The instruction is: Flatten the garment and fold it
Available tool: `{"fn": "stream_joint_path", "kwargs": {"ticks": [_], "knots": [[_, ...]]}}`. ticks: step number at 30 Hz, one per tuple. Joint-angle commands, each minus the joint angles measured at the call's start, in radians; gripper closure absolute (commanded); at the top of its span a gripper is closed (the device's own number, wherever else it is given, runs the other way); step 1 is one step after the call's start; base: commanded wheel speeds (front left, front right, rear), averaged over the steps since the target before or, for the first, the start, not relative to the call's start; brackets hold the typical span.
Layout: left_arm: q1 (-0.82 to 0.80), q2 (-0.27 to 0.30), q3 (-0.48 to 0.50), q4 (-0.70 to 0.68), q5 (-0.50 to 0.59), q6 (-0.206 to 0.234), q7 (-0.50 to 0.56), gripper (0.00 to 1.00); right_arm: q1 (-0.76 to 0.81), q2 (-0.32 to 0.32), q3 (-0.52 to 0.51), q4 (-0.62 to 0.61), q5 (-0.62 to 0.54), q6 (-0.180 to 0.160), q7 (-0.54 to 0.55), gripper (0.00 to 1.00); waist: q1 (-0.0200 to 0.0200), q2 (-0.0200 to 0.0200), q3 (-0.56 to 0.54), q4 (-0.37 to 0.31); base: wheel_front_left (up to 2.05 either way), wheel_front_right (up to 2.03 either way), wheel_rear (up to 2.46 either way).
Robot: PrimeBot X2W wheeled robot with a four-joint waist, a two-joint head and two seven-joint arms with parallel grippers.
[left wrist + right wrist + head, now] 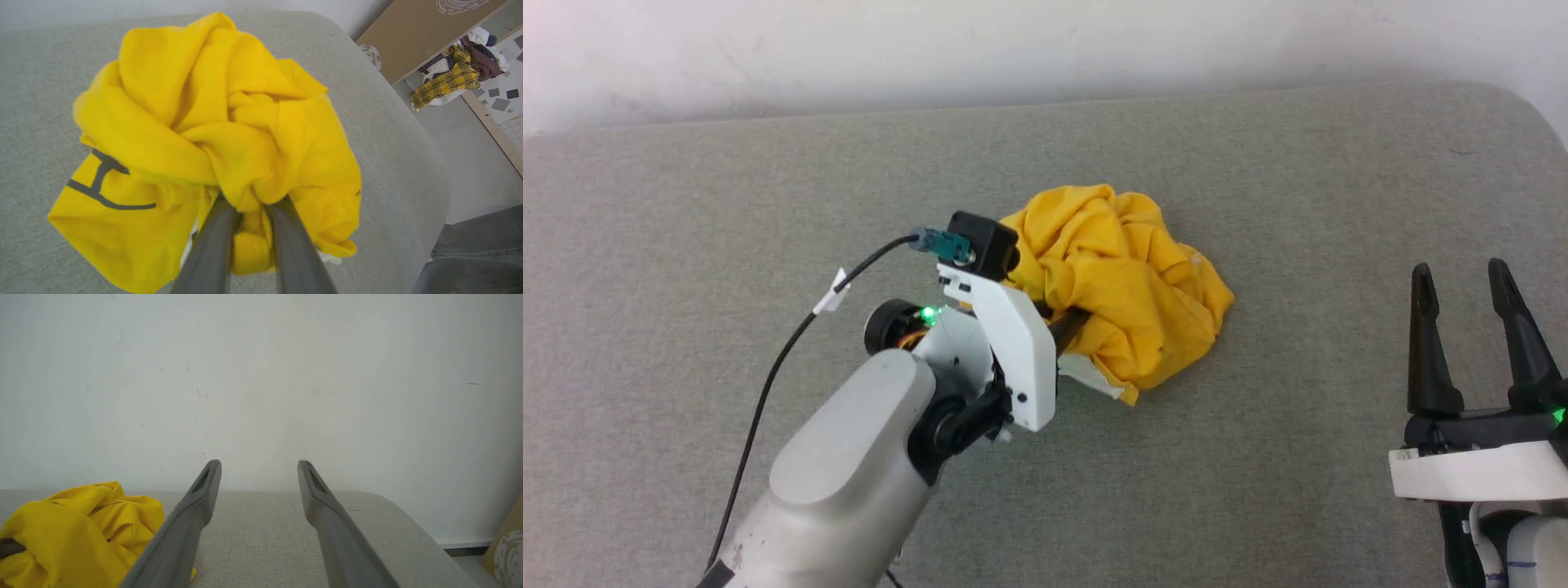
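Grey padded tabletop [727, 188], rounded far-right corner, pale wall [261, 375] behind it.

The garment [1123, 273] is seen as a crumpled yellow heap near the middle of the tabletop, nothing spread flat. Thin dark stripes [102, 183] are noted on a lower flap in the left wrist view; a white patch [1086, 374] shows at the near edge of the heap in the head view.

The left gripper [1063, 327] is reached into the near-left side of the heap. In the left wrist view its two fingers [210, 249] are seen pressed close, with a bunched fold of the garment [212, 122] pinched between them; the tips are buried in cloth. A black cable [768, 384] is trailed from the left wrist camera.

The right gripper [1460, 269] is held well apart from the heap, over bare tabletop at the right, fingers spread wide with nothing between them. In the right wrist view the garment [73, 531] is seen at lower left, beside the spread right gripper [258, 463].
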Motion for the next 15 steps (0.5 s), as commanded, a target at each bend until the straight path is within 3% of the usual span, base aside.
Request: {"fn": "stream_joint_path", "kwargs": {"ticks": [1,8,15], "knots": [[-0.015,-0.005,0.011,0.003,0.008,0.001,-0.018,0.0,-0.009,0.0,-0.002,0.001,-0.002,-0.001,-0.005,0.0,-0.0001,0.0,-0.002,0.012,0.0,0.0,0.0],[-0.047,0.02,0.068,-0.05,0.011,0.005,-0.091,0.0,-0.007,0.0,0.003,0.002,-0.009,-0.001,0.003,0.0,-0.0001,0.0,-0.029,0.045,0.0,0.0,0.0],[0.039,0.125,0.2,-0.221,0.033,0.061,-0.252,0.0,0.0,0.0,0.007,-0.012,-0.012,-0.001,0.014,0.0,-0.0001,0.0,-0.04,0.056,0.0,0.0,0.0]]}}
